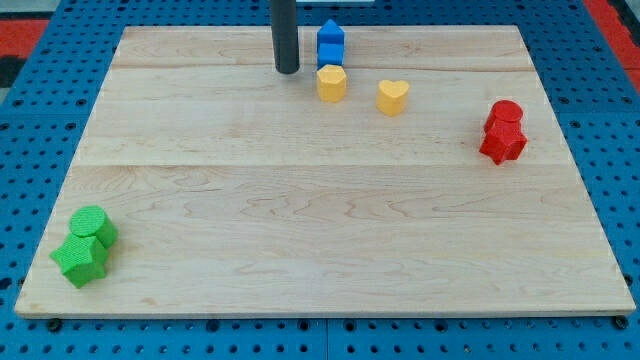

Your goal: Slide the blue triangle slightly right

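Wooden board [320,250] on a blue pegboard surface [40,120]. Nearest, at view's bottom left: two green blocks touching, a rounded one [93,225] above a star-like one [79,258]. Mid-depth, view's right: two red blocks touching, a rounded one [506,113] above a star-like one [503,143]. Farther back, centre: yellow heart [393,96] w/ yellow hexagon-ish block [332,82] to its left. At view's top: blue triangle [331,33] right behind a blue cube [330,54], which touches the yellow hexagon-ish block. My tip [287,71], a bare rod holding nothing, is moving just left of the blue cube, not touching.
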